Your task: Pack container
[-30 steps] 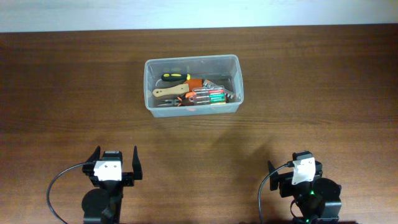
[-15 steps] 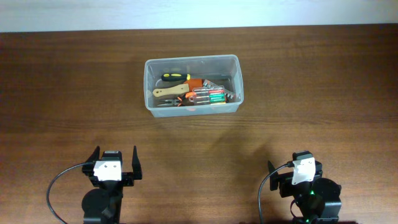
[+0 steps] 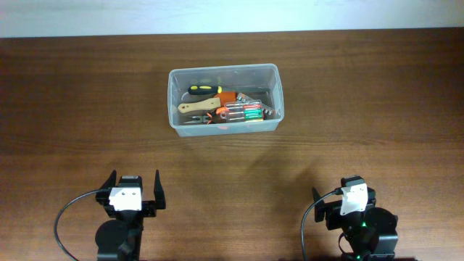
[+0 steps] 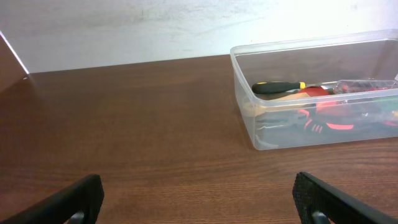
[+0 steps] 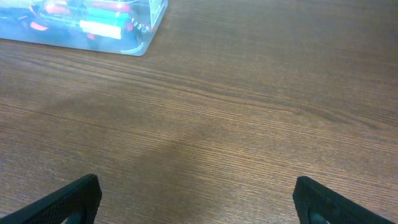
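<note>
The clear plastic container [image 3: 174,101] stands on the brown table at the far middle. It holds several hand tools: a black-and-yellow screwdriver [image 3: 204,90], orange-handled pliers [image 3: 206,106] and green-handled drivers [image 3: 250,111]. It shows at the right of the left wrist view [image 4: 245,93] and at the top left of the right wrist view [image 5: 146,28]. My left gripper [image 3: 132,185] is open and empty at the near left. My right gripper [image 3: 341,196] is open and empty at the near right. Both are far from the container.
A white wall runs along the table's far edge [image 3: 232,30]. Bare wood table [image 3: 239,167] lies between the grippers and the container.
</note>
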